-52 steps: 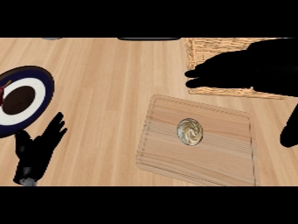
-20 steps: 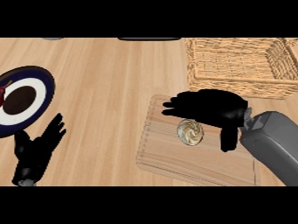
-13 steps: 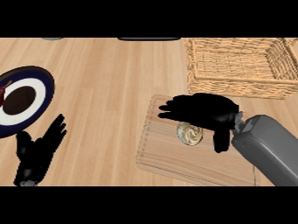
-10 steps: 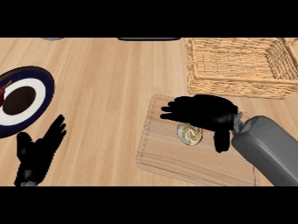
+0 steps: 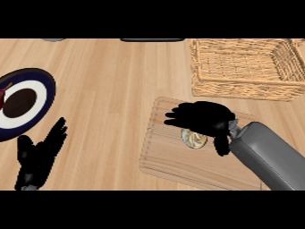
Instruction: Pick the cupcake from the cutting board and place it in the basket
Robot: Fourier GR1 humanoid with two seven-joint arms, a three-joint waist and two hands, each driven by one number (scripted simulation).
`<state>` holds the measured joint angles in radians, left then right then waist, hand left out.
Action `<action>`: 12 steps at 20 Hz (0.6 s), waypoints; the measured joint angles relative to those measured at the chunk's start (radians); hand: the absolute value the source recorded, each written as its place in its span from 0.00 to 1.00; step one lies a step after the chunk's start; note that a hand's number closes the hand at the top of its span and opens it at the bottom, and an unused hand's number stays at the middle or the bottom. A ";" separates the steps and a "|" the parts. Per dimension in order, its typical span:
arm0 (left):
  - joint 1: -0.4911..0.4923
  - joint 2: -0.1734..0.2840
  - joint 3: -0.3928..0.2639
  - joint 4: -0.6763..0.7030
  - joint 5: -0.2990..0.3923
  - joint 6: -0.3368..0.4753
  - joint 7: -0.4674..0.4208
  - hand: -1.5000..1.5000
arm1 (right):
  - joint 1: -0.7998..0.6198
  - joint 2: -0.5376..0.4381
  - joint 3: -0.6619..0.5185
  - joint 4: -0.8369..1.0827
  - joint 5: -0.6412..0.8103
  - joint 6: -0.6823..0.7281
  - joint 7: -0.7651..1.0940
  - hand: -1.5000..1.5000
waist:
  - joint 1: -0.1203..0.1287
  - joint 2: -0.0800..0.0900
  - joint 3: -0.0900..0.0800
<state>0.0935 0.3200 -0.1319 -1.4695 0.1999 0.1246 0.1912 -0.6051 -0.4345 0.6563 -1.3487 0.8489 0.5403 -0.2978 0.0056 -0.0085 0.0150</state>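
Cupcake [image 5: 194, 138] on cutting board [image 5: 174, 156] under right hand's [image 5: 204, 117] half-curled, ungrasping fingers; basket [image 5: 250, 87] nearby.

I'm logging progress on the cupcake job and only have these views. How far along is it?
Done: the right hand is over the cutting board, right above the cupcake. In hand: its fingers curl at the cupcake, which sits on the board, not lifted. Left: close round it, lift, carry it to the basket beyond the board, release. The left hand rests open by the plate.
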 measured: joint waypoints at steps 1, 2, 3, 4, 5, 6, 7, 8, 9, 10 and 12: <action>-0.003 0.005 0.004 0.008 0.000 -0.008 -0.001 0.50 | 0.008 0.007 0.003 0.011 0.008 -0.011 -0.006 0.00 | 0.000 0.000 0.000; -0.006 0.002 0.003 0.002 -0.001 -0.004 0.015 0.50 | 0.008 0.025 0.006 0.022 0.017 -0.018 -0.002 0.00 | 0.000 0.000 0.000; -0.003 -0.003 0.004 0.001 -0.004 -0.003 0.007 0.50 | 0.020 0.026 0.008 0.033 0.029 -0.036 -0.011 0.00 | 0.000 0.000 0.000; -0.001 0.002 0.012 0.004 0.000 -0.010 0.003 0.50 | 0.021 0.034 0.008 0.036 0.033 -0.035 -0.011 0.00 | 0.000 0.000 0.000; 0.002 0.008 0.018 0.000 0.003 -0.020 0.001 0.50 | 0.020 0.033 0.003 0.049 0.039 -0.042 -0.023 0.00 | 0.001 0.000 0.000; 0.002 0.004 0.015 -0.003 0.000 -0.016 0.006 0.50 | 0.017 0.035 -0.003 0.060 0.043 -0.047 -0.032 0.00 | 0.001 0.000 -0.001; 0.006 0.001 0.012 -0.017 -0.005 -0.010 0.018 0.50 | 0.024 0.034 -0.005 0.057 0.048 -0.050 -0.035 0.00 | 0.000 0.000 -0.001; -0.001 0.005 0.018 -0.007 -0.001 -0.019 0.022 0.50 | 0.018 0.044 -0.005 0.070 0.056 -0.052 -0.037 0.00 | 0.000 0.001 -0.001; 0.000 0.004 0.017 -0.013 0.000 -0.021 0.031 0.50 | 0.020 0.045 -0.006 0.081 0.064 -0.061 -0.046 0.00 | 0.000 0.001 -0.002; -0.006 0.007 0.024 0.000 0.002 -0.028 0.030 0.50 | 0.026 0.046 -0.007 0.089 0.072 -0.072 -0.053 0.00 | -0.001 0.001 -0.001; 0.002 -0.003 0.019 -0.008 -0.010 -0.022 0.020 0.50 | 0.024 0.053 -0.011 0.106 0.085 -0.080 -0.066 1.00 | 0.000 0.000 -0.001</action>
<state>0.0950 0.3171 -0.1132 -1.4772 0.1894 0.1026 0.2112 -0.5816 -0.3818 0.6454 -1.2428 0.9336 0.4605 -0.3633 0.0052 -0.0081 0.0138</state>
